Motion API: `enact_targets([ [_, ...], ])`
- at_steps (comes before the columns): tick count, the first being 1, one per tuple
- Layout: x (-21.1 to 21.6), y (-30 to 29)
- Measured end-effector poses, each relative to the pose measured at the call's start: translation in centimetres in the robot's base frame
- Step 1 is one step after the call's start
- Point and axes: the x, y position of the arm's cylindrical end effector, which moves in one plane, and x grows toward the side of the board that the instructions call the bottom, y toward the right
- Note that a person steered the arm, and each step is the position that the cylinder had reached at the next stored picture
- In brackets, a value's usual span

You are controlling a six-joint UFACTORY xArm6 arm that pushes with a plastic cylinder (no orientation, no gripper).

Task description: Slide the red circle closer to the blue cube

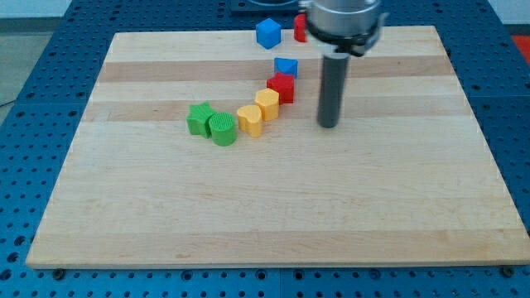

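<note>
The blue cube (pixel 267 33) sits near the view's top edge of the wooden board (pixel 166 223). Just to its right a red block (pixel 299 28), probably the red circle, is partly hidden behind the arm's body. My tip (pixel 329 125) rests on the board well below both, to the right of the chain of blocks, touching none of them.
A curved chain of blocks runs from the middle towards the top: green star (pixel 199 118), green cylinder (pixel 222 130), yellow heart (pixel 249 121), yellow block (pixel 267 104), red block (pixel 281 87), small blue block (pixel 286 67). Blue pegboard surrounds the board.
</note>
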Motion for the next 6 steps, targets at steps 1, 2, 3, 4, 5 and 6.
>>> enact_targets([
  [1, -1.8, 3.4],
  [2, -6.1, 7.5],
  [3, -11.2, 10.9],
  [4, -16.2, 13.6],
  [5, -21.3, 12.8],
  [6, -22.0, 11.3],
])
